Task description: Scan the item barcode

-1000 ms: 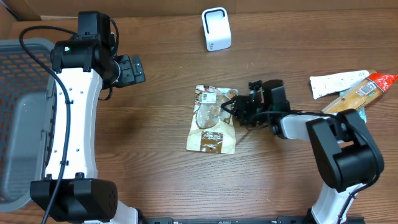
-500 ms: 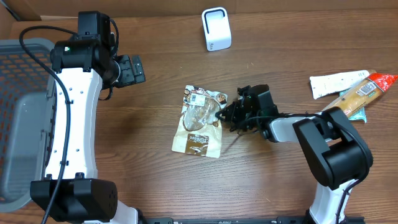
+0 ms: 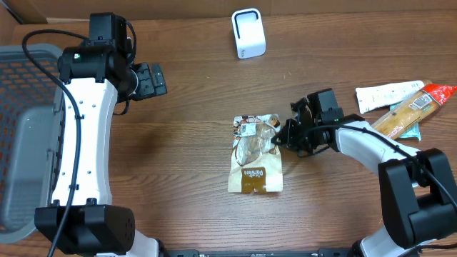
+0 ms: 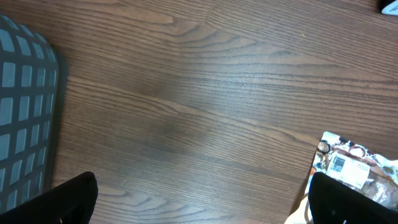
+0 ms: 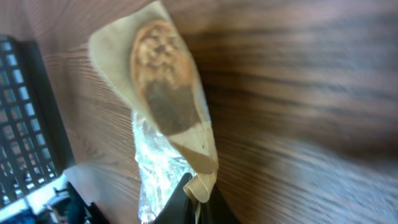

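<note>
Wood-grain table (image 3: 186,171) at a two-arm scanning station: nearest the front, the snack pouch (image 3: 255,165) lies mid-table, its right edge now pinched in the right gripper (image 3: 278,140), whose jaws stood half apart a second ago. The pouch has since shifted rightward, but the pickup is not yet made, with presentation also remaining. Farther back, the left gripper (image 3: 153,78) hangs wide open; the scanner (image 3: 248,33) stands at the far edge. The pouch's white label (image 3: 248,130) is too small to read, and the right wrist view is blurred.

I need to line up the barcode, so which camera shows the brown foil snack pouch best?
Overhead: the whole brown foil snack pouch shows, white label up, its edge pinched by the right gripper. Left wrist catches only its labelled corner. Right wrist sees it close, blurred, from the pinched edge.
</note>
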`<action>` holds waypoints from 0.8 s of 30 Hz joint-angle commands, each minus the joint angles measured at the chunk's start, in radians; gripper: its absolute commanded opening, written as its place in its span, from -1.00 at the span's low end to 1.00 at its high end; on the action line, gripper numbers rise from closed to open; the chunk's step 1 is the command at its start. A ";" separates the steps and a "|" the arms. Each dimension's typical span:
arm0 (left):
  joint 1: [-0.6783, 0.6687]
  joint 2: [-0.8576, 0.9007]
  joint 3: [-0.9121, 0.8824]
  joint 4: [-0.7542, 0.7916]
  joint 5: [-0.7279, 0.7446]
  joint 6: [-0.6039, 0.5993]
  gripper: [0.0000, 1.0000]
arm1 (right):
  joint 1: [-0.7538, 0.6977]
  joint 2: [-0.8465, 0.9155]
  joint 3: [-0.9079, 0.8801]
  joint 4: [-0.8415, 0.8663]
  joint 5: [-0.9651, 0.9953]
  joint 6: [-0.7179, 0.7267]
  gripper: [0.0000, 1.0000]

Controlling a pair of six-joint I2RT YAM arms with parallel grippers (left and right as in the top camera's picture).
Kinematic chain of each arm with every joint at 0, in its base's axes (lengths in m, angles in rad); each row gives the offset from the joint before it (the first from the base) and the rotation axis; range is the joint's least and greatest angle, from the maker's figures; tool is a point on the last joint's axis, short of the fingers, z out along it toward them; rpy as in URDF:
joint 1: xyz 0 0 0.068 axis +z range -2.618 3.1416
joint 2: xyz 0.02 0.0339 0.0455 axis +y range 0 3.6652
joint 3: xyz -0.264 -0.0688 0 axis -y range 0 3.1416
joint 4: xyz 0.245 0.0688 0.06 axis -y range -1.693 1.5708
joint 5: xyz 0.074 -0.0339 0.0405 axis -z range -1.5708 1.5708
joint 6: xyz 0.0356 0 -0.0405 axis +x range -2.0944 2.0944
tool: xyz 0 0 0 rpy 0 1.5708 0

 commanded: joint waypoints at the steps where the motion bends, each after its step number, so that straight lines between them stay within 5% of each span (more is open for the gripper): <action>1: -0.003 0.007 0.002 0.002 0.008 -0.013 0.99 | 0.011 -0.016 0.024 -0.006 0.036 -0.064 -0.44; 5: -0.003 0.007 0.002 0.002 0.008 -0.013 0.99 | 0.011 0.002 0.024 -0.002 0.066 -0.047 -0.03; 16: -0.003 0.007 0.002 0.002 0.008 -0.013 0.99 | 0.031 0.097 0.024 0.124 0.150 0.020 0.60; 24: -0.003 0.007 0.002 0.002 0.008 -0.013 0.99 | 0.090 0.206 0.024 0.214 0.211 0.116 0.60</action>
